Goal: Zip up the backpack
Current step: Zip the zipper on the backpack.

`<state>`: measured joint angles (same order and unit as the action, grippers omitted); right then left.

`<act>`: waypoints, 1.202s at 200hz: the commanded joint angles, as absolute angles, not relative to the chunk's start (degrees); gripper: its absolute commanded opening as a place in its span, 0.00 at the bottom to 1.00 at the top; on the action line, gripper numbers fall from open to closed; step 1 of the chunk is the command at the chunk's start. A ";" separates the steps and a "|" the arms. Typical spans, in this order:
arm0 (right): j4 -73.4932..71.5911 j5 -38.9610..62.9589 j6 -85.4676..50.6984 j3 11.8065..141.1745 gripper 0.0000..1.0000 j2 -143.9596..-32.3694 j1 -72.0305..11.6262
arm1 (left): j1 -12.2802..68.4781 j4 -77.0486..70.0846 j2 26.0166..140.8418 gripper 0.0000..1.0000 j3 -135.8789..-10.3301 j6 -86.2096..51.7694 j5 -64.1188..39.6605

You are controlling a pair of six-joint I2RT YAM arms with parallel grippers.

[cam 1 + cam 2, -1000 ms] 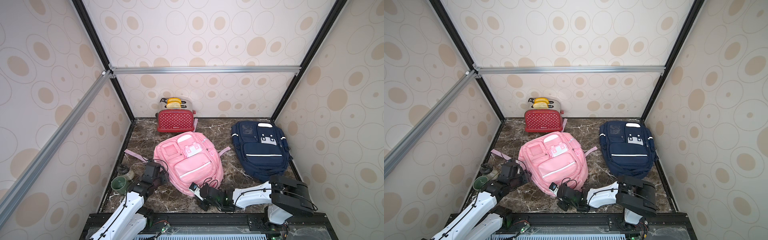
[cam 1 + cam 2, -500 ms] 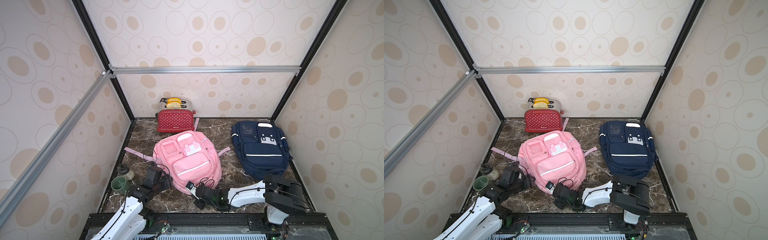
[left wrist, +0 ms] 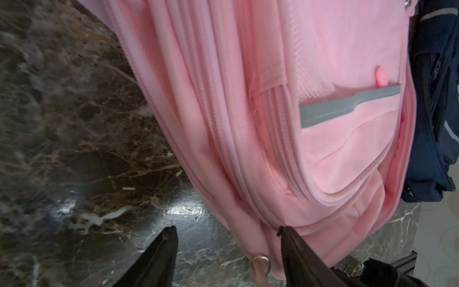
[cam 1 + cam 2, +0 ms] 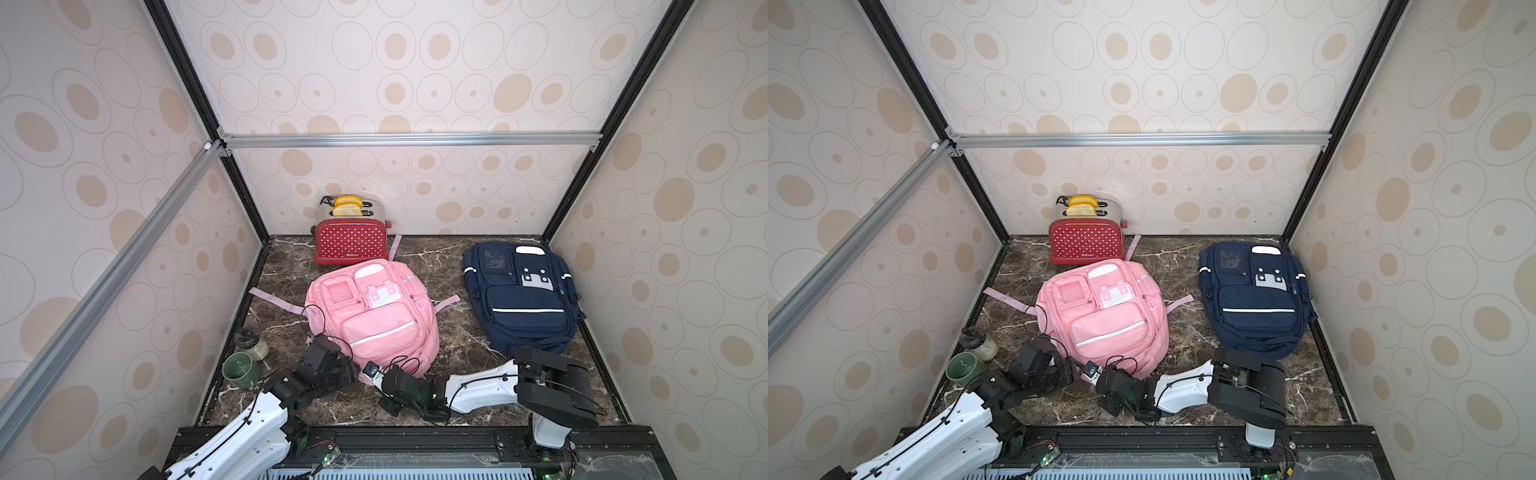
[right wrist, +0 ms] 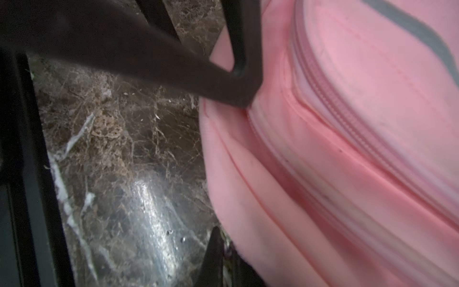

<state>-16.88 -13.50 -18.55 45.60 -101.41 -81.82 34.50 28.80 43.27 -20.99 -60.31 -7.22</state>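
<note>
Pink backpack [image 4: 374, 316] lying flat on the table [image 4: 457, 345], its near edge at both grippers. Left gripper [image 3: 226, 231] jaws open, straddling the bag's corner beside a metal ring [image 3: 260, 262]; right gripper [image 5: 223, 251] jaws closed at the hem. Risk: closing on loose fabric, not a pull, merely drags the bag.

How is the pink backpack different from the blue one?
Pink backpack lies askew in the middle, long straps splayed; blue backpack lies straighter at the right, none showing. Left gripper and right gripper are at the pink backpack; none touches the blue backpack. Both lie flat, fronts up.
</note>
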 commanded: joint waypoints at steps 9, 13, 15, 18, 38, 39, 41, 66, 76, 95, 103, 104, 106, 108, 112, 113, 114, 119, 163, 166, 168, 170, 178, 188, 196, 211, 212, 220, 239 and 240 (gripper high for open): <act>-15.76 -14.71 -16.74 47.19 0.00 -102.46 -82.74 | 36.29 23.81 47.66 0.60 -21.11 -64.04 -6.30; -15.66 -14.58 -16.56 47.39 0.00 -102.52 -82.82 | 36.29 23.04 48.06 0.55 -21.05 -64.14 -6.33; -15.65 -14.52 -16.58 47.43 0.00 -102.54 -82.93 | 36.32 22.75 48.12 0.53 -21.02 -64.18 -6.37; -15.59 -14.55 -16.41 47.46 0.00 -102.56 -83.07 | 36.30 22.35 48.32 0.48 -21.01 -64.16 -6.34; -15.18 -14.71 -16.68 47.75 0.00 -103.23 -83.66 | 36.36 22.13 48.72 0.26 -21.76 -63.07 -4.95; -15.19 -14.69 -16.73 47.74 0.00 -103.29 -83.67 | 36.38 22.22 48.71 0.25 -21.87 -63.00 -4.81; -15.20 -14.66 -16.86 47.66 0.00 -103.39 -83.67 | 36.38 22.48 48.65 0.24 -21.95 -62.84 -4.52; -15.39 -13.94 -17.73 47.19 0.00 -104.06 -84.57 | 36.39 25.31 48.03 0.18 -22.54 -61.22 -1.15; -15.46 -13.76 -17.65 46.90 0.00 -104.15 -84.93 | 36.38 26.09 47.53 0.16 -22.13 -61.09 -0.47; -15.30 -13.36 -17.48 46.11 0.00 -103.90 -85.72 | 36.38 27.31 46.48 0.10 -21.33 -60.96 1.17; -14.96 -13.62 -17.82 45.66 0.00 -103.56 -85.85 | 36.37 27.41 46.08 0.09 -21.03 -60.70 1.38; -14.91 -13.62 -17.97 45.55 0.00 -103.55 -85.85 | 36.38 27.42 46.07 0.08 -21.06 -60.67 1.39; -14.87 -13.60 -18.05 45.40 0.00 -103.38 -85.93 | 36.36 27.53 46.01 0.08 -21.06 -60.56 1.47; -14.90 -13.68 -18.09 45.25 0.00 -103.30 -85.93 | 36.31 27.62 46.04 0.07 -21.09 -60.45 1.60; -15.01 -13.58 -18.19 44.84 0.00 -103.03 -86.02 | 36.30 27.87 46.05 0.05 -21.14 -60.34 1.79; -15.06 -13.56 -18.19 44.79 0.00 -102.93 -85.99 | 36.30 27.91 46.05 0.05 -21.20 -60.27 1.82; -15.09 -13.50 -18.19 44.72 0.00 -102.92 -85.97 | 36.30 27.97 46.10 0.05 -21.24 -60.20 1.87; -15.12 -13.46 -18.28 44.24 0.00 -102.56 -86.02 | 36.30 28.23 46.26 0.02 -21.43 -59.86 2.04; -13.30 -14.30 -18.37 41.58 0.00 -99.84 -86.25 | 36.24 29.69 47.75 0.00 -23.64 -57.74 4.35; -13.06 -14.52 -18.37 41.51 0.00 -99.66 -86.30 | 36.29 29.60 47.68 0.00 -23.62 -57.67 4.46; -12.84 -14.68 -18.35 41.38 0.00 -99.56 -86.28 | 36.28 29.61 47.60 0.00 -23.64 -57.61 4.48; -12.68 -14.81 -18.23 41.24 0.00 -99.40 -86.24 | 36.23 29.55 47.50 0.00 -23.60 -57.49 4.48; -11.85 -15.71 -18.11 40.80 0.00 -98.79 -86.23 | 36.20 29.19 46.93 0.00 -23.47 -57.25 4.38; -10.68 -16.53 -17.77 40.17 0.00 -97.96 -86.29 | 35.99 29.64 46.30 0.00 -23.55 -57.22 4.48; -9.69 -17.18 -17.39 39.77 0.00 -97.13 -86.27 | 35.84 30.15 45.76 0.00 -23.62 -57.14 4.64; -8.01 -18.07 -16.55 39.10 0.00 -95.96 -86.26 | 35.60 30.66 44.72 0.00 -23.56 -56.81 5.04; -7.96 -18.09 -16.49 39.06 0.00 -95.92 -86.28 | 35.60 30.71 44.69 0.00 -23.56 -56.79 5.11; -6.87 -18.46 -15.97 38.95 0.00 -95.55 -86.24 | 35.27 30.84 44.36 0.00 -23.39 -56.69 5.32; -4.50 -19.27 -15.09 38.87 0.00 -95.19 -86.30 | 34.17 30.37 44.12 0.00 -22.77 -56.15 4.35; -4.45 -19.30 -15.10 38.90 0.00 -95.14 -86.31 | 34.05 30.34 44.12 0.00 -22.68 -56.11 4.20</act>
<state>-15.59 -18.17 -17.04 41.19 -96.20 -85.03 36.23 28.14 44.64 -21.89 -58.78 -2.55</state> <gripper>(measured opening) 0.075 0.046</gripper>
